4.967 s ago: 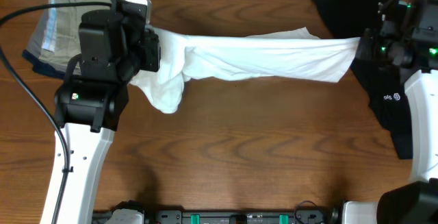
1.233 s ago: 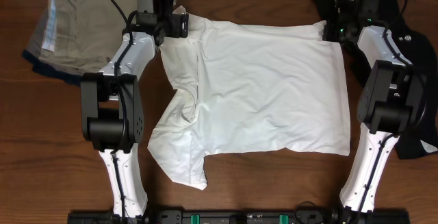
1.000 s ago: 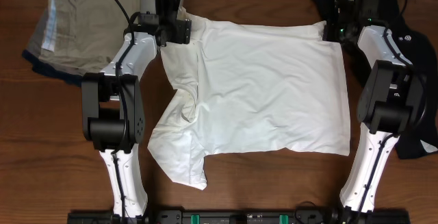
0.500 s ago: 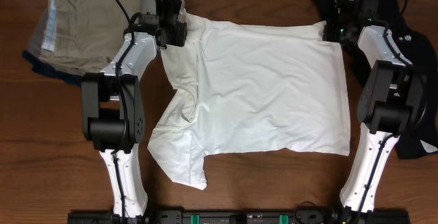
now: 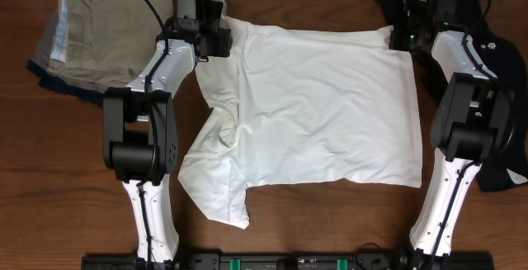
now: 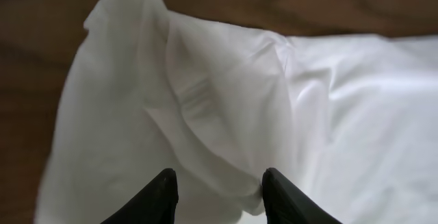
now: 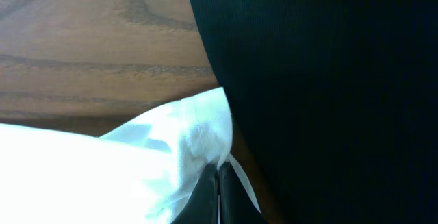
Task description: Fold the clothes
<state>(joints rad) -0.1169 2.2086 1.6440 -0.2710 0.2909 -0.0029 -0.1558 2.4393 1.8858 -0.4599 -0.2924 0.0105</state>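
The white T-shirt (image 5: 322,105) lies spread flat on the wooden table, one sleeve pointing to the front left. No graphic or lettering shows on it. My left gripper (image 5: 221,39) is at the shirt's far left corner. In the left wrist view it (image 6: 219,191) is open just above rumpled white cloth (image 6: 205,94), holding nothing. My right gripper (image 5: 398,37) is at the shirt's far right corner. In the right wrist view it (image 7: 217,176) is shut on that corner of the shirt (image 7: 137,162).
A black garment with small white logos (image 5: 487,18) lies at the far right, right beside my right gripper, and it fills the right side of the right wrist view (image 7: 328,80). A folded khaki, grey and navy pile (image 5: 91,39) sits at the far left.
Five seconds ago the shirt hung stretched between both grippers; now it lies flat. In the last second my left gripper has shifted slightly right and nearer. The right arm has not moved.
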